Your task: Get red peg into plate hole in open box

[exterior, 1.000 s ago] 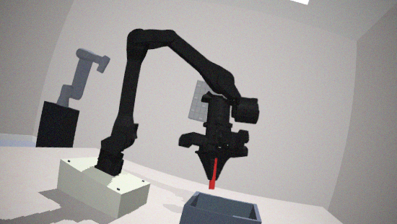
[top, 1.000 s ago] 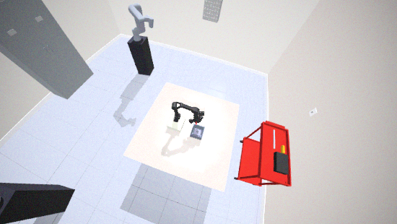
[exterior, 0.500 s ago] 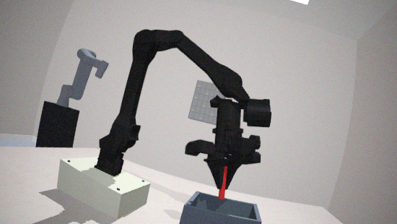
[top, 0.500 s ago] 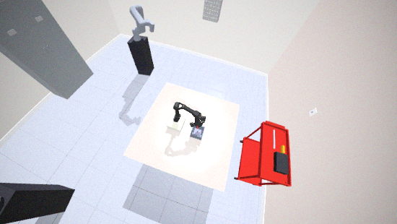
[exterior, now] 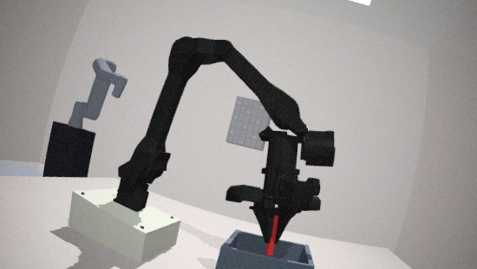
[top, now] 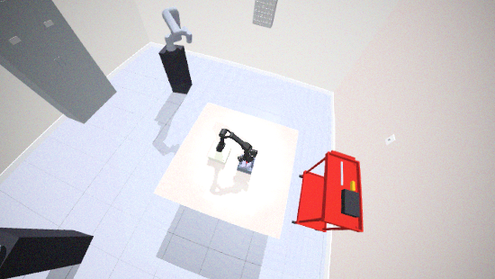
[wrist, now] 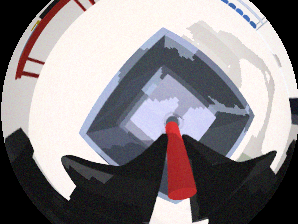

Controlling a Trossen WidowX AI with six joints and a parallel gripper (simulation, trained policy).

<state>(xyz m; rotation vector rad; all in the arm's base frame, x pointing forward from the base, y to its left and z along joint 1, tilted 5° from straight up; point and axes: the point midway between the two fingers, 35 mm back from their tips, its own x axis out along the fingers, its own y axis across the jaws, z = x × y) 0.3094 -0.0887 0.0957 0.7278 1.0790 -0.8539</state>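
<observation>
Fingers [exterior: 265,225] of the black arm [top: 239,140] [exterior: 161,114] point down and are clamped on the red peg [top: 247,163] [exterior: 272,239] [wrist: 180,165], which is pinched between their tips. In the exterior view the peg leans slightly, its top end to the right of its lower end, and that lower end shows against the inside of the open box [top: 244,170] [exterior: 264,263] [wrist: 125,71], below the level of the rim at the back. The wrist view looks down past the peg into the box: the near end of the peg sits between the dark fingers, and its far end overlaps the edge of the round hole [wrist: 172,120] in the pale plate [wrist: 146,117] at the bottom. Whether the peg's tip has entered the hole or only hangs over it, I cannot tell. Much of the peg's length stands above the plate, so it is not fully in. The box rests on the pale tabletop [top: 189,180] [exterior: 26,217], near the light greenish block [top: 218,157] [exterior: 108,236] that carries the arm's foot, with a gap between the two. A red cart [top: 325,189] [wrist: 21,57] stands on the floor beside the tabletop, apart from it.

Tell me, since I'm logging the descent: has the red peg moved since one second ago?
Yes; in the exterior view, the red peg went down and right, toward the box.
</observation>
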